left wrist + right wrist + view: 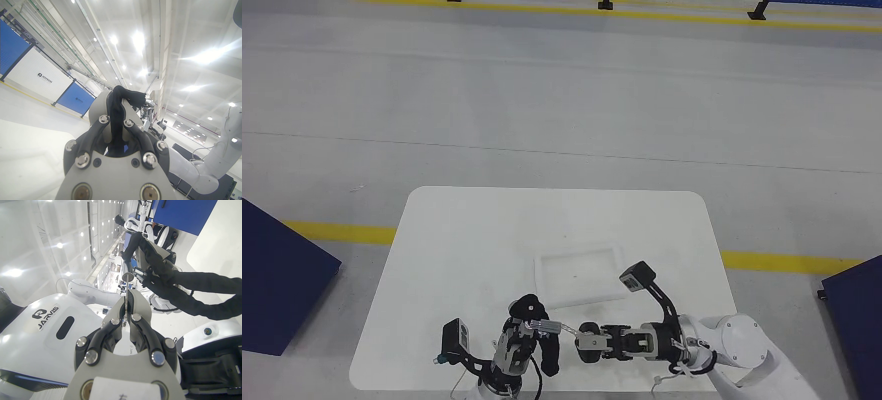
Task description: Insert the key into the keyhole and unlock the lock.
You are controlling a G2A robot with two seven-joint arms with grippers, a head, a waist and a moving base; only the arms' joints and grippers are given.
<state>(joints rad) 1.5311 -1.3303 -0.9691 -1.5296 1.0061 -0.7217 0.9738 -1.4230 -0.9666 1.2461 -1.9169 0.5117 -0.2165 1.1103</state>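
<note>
My right gripper (pixel 129 293) is shut on the key (pixel 126 283), a thin metal blade seen edge-on that sticks out past the fingertips. Its tip meets the chrome lock (pixel 139 272), held by the other arm's black-sleeved gripper (pixel 149 262). In the left wrist view my left gripper (pixel 121 95) is shut, with the chrome lock (pixel 146 112) showing just beyond its fingers. From above, the right gripper points sideways at the lock and the left one mostly upward near the table's front edge, the key (pixel 560 327) bridging them.
A shallow white tray (pixel 542 278) lies on the white table (pixel 442 250) just behind the grippers. Black cable sleeves (pixel 198 294) hang beside the left arm. The table's front edge runs close under both arms.
</note>
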